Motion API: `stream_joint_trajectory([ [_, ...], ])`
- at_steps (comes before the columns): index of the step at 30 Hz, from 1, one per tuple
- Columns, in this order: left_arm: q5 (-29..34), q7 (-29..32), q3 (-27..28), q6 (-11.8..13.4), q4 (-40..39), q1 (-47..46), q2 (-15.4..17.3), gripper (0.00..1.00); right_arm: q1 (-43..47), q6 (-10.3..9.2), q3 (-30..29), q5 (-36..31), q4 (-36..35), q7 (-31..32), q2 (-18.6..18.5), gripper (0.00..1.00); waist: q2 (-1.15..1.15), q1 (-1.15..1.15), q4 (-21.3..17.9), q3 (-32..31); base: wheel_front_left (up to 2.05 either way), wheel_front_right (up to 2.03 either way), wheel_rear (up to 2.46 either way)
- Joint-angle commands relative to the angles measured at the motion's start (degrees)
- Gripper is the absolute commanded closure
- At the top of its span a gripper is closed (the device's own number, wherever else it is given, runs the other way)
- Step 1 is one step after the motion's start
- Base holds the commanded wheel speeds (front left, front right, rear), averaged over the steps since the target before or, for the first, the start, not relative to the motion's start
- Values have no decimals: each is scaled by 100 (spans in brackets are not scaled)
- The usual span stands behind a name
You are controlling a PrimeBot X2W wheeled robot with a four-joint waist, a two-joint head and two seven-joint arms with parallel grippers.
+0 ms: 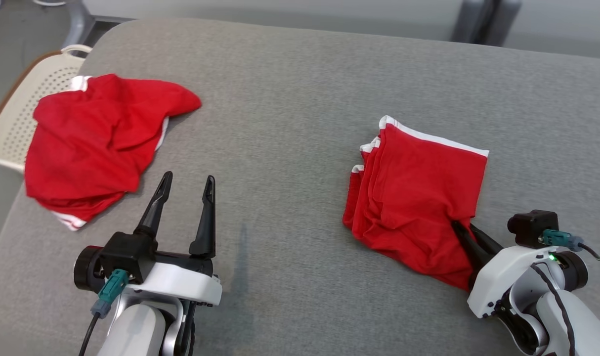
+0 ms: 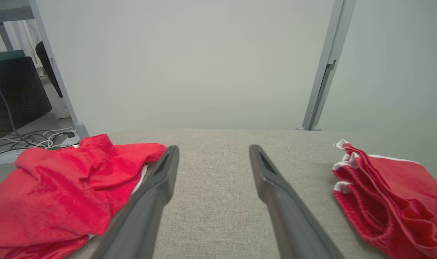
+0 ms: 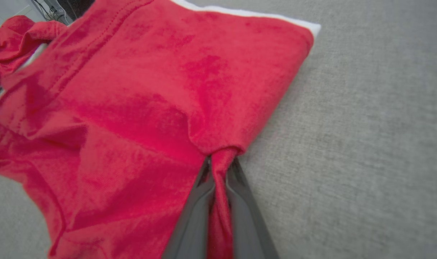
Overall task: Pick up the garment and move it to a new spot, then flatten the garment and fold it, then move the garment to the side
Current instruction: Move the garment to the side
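Observation:
A folded red garment (image 1: 418, 193) with white trim lies on the right of the grey cushioned surface (image 1: 290, 99). My right gripper (image 1: 465, 232) is shut on its near edge, a pinch of red cloth squeezed between the fingers (image 3: 236, 201); the folded red garment (image 3: 150, 108) spreads ahead of them. A second, crumpled red garment (image 1: 97, 143) lies at the left, partly over a basket. My left gripper (image 1: 189, 185) stands open just right of it, nothing between its fingers (image 2: 153, 194). The left wrist view has the crumpled garment (image 2: 60, 194) at left and the folded one (image 2: 391, 201) at right.
A cream perforated basket (image 1: 18, 113) sits off the surface's left edge under the crumpled garment. Grey metal legs (image 1: 483, 20) stand beyond the far edge. Cables (image 2: 31, 138) lie on the floor at the left. Bare grey cloth stretches between the two garments.

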Motion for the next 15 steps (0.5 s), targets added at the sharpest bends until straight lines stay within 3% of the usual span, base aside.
stream_joint_trajectory([
  [1,50,-22,25,-3,-32,-54,72,0,9,-17,94,49,64,-21,-128,100,0,0,-300,-59,0,0,0],
  [4,63,11,6,-20,-55,-62,126,0,-5,-16,188,83,74,-73,-198,100,0,0,-498,-96,0,0,0],
  [15,304,412,-237,-87,-478,-121,445,0,-344,-16,777,346,371,-261,-647,100,0,0,-1912,-55,0,0,0],
])
